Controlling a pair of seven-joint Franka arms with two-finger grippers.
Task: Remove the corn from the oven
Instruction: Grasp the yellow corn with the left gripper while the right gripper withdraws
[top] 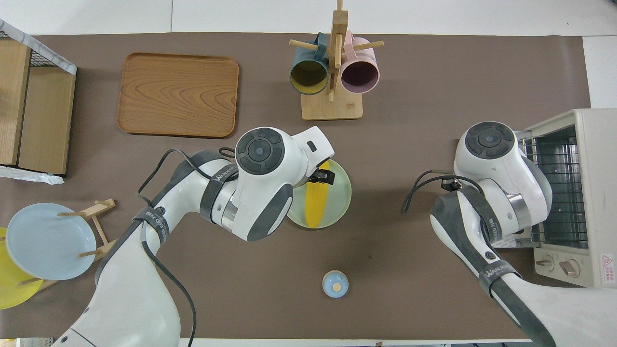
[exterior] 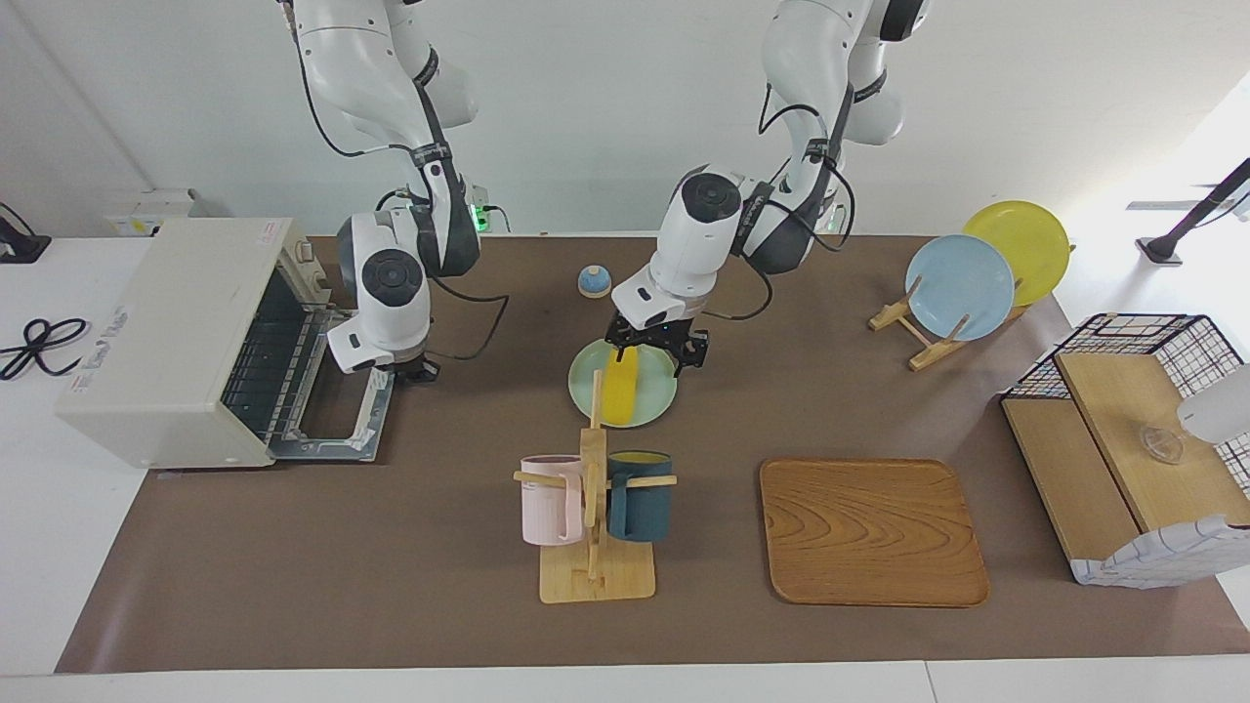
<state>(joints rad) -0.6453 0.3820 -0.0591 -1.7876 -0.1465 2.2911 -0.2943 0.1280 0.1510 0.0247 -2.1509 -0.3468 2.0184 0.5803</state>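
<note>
The corn (exterior: pixel 620 389) (top: pixel 315 205), a bright yellow cob, lies on a pale green plate (exterior: pixel 656 410) (top: pixel 340 202) in the middle of the table. My left gripper (exterior: pixel 656 351) hangs open just over the corn, one finger on each side of it. The off-white oven (exterior: pixel 166 342) (top: pixel 581 193) stands at the right arm's end of the table. Its door (exterior: pixel 337 430) is folded down flat and the wire rack inside shows bare. My right gripper (exterior: pixel 418 371) is shut and low beside the open door, holding nothing.
A mug rack (exterior: pixel 591 517) with a pink and a dark blue mug stands farther from the robots than the plate. A wooden tray (exterior: pixel 872 532) lies beside it. A small blue lidded bowl (exterior: pixel 594 281), a plate stand (exterior: pixel 962 288) and a wire basket (exterior: pixel 1123 430) are also there.
</note>
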